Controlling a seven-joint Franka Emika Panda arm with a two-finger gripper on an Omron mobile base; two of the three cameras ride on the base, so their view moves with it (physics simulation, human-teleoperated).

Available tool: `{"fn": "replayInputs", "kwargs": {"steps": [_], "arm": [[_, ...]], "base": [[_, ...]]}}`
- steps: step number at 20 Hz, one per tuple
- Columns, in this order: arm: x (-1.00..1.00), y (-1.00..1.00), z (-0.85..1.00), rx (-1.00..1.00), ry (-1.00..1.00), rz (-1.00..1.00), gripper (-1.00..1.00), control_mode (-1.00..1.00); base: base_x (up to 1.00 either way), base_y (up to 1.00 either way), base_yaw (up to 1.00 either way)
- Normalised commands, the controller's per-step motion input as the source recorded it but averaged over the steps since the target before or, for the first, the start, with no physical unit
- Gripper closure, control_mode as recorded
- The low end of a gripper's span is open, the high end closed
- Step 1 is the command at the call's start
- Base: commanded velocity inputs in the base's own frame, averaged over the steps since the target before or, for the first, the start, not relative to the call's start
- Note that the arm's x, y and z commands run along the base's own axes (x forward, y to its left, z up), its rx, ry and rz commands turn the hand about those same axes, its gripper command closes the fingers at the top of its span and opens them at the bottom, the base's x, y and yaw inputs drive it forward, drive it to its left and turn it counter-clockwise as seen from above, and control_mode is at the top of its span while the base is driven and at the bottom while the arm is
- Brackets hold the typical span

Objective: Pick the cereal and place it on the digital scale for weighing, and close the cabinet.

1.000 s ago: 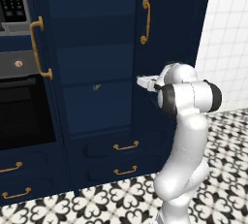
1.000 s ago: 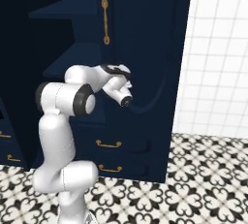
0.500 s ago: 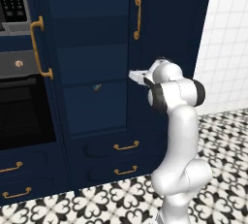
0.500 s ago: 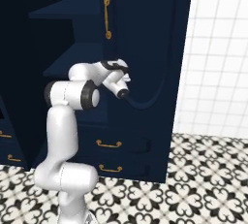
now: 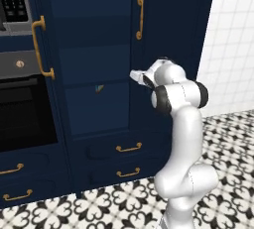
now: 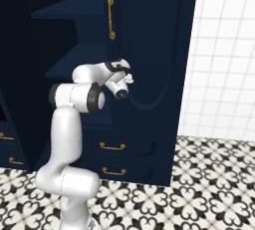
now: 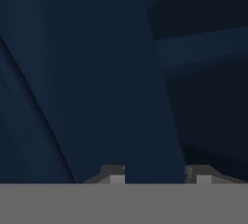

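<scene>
Left base view shows the open left door with its brass handle (image 5: 40, 47) at far left, the cabinet (image 5: 99, 49) with dark shelves and a small item centre, and the arm bent at the elbow, hand (image 5: 137, 76) against the right door's (image 5: 163, 20) edge at mid-frame. Hand view shows the fingertips (image 7: 112, 175) narrowly spread, straddling that door edge. Tiled floor (image 5: 223, 139) lies open lower right. Compared with a second ago, the right door stands nearer closed.
</scene>
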Motion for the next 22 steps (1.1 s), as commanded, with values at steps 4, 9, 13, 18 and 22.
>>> {"fn": "replayInputs", "kwargs": {"steps": [4,9,13,18,22], "arm": [[-0.93,-0.28,0.28,0.09,-0.18,0.00,-1.00,-1.00],[-0.98,-0.05,0.50,0.02,-0.07,0.00,-1.00,-1.00],[-0.67,-0.14,0.60,-0.09,0.06,0.00,-1.00,-1.00],[-0.38,-0.35,0.72,-0.27,0.03,0.00,-1.00,-1.00],[-0.52,-0.22,0.73,-0.41,-0.06,0.00,-1.00,-1.00]], "base": [[0.00,0.00,0.00],[0.00,0.00,0.00],[0.00,0.00,0.00],[0.00,0.00,0.00],[0.00,0.00,0.00]]}}
